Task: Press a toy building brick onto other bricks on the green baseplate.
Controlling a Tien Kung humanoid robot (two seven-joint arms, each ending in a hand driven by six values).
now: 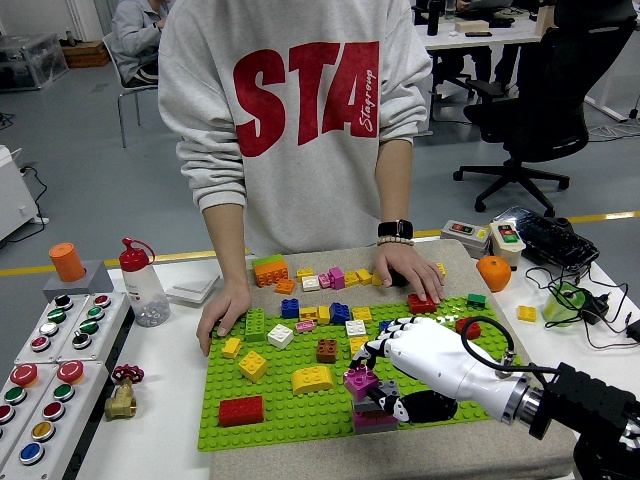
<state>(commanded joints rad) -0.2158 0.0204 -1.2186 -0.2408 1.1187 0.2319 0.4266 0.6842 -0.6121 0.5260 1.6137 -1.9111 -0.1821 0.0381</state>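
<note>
Head view, item one: magenta brick (360, 379), pinched in the fingertips of the right robot hand (420, 362) and sitting directly over the grey-and-pink brick stack (377, 410) near the front edge of the green baseplate (300, 405). Whether its studs have seated I cannot tell; the placement over the stack suits a downward press.

Item two: right robot hand, white shell, entering from the lower right. Fingers curled narrow around the magenta brick, thumb against its side. Palm lies low over the baseplate, covering bricks behind it.

Item three: baseplate, resting on a grey mat (480, 440) on the table (170, 420). A standing person steadies it, I judge: one hand (222, 315) flat at the far left corner, the other hand (405, 270) on loose bricks at the far right.

Item four: fixed bricks, among them a red brick (241, 410), a yellow curved brick (310, 379) and a brown brick (325, 350).

Left robot hand: not seen.
</note>
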